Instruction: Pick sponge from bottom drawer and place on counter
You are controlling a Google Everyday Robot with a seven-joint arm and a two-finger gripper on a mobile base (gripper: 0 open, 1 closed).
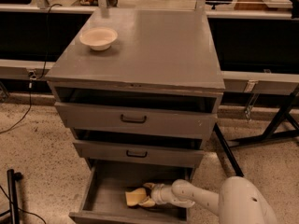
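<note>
We found the gripper (146,195) in the drawer (111,180), below the counter's (154,45) front edge, fingers (149,186) closing around the sponge (132,198).

White rounded arm (219,200); pincer (146,194) in drawer (105,181)

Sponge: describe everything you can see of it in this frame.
The sponge is a small pale yellow-tan block, foam by its look, irregular in outline. It sits in the open bottom drawer, near the middle of its grey floor. The gripper, reaching in from the picture's right, is at the sponge's right end. The sponge is not lifted off the floor.
</note>
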